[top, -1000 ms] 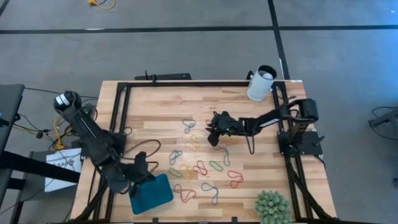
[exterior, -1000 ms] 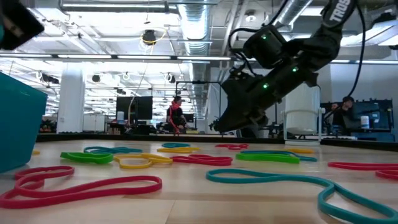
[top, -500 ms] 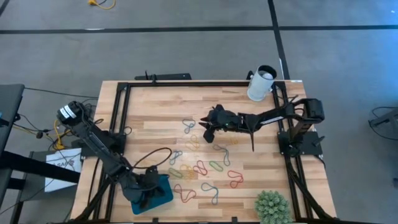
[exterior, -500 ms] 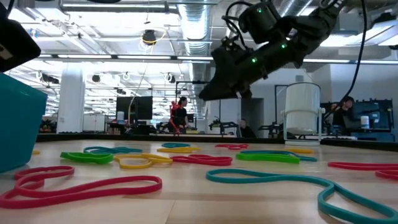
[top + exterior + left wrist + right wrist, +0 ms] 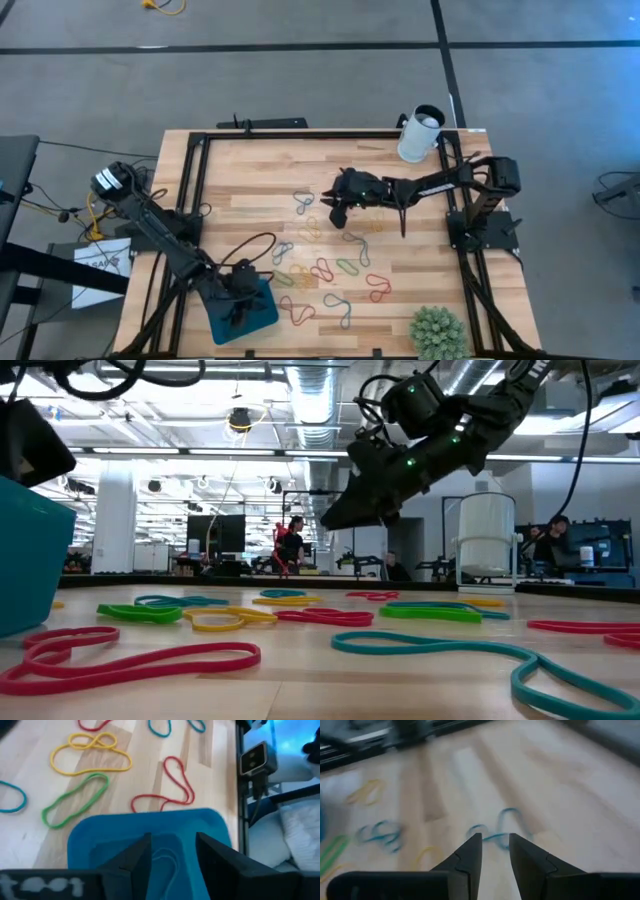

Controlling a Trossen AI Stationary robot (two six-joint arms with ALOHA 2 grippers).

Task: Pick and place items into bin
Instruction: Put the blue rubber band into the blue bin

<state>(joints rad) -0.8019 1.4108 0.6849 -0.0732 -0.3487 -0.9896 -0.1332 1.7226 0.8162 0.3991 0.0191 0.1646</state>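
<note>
Right claw [image 5: 334, 206], fingers slightly parted and empty, is hovering over a twisted blue band [image 5: 496, 830] lying just ahead, nearer this arm than the other. Left claw [image 5: 170, 855], parted, is hanging over the blue bin [image 5: 243, 311], a pale band inside.

So the left gripper [image 5: 172, 862] is right over the shallow teal-blue plastic bin [image 5: 90, 840], jaws parted, with a thin pale-blue rubber loop [image 5: 165, 861] lying inside between them. Past the bin on the pale wooden bench [image 5: 35, 785]: a red loop [image 5: 175, 787], a green one [image 5: 75, 800] and a twisted yellow one [image 5: 92, 752].
</note>
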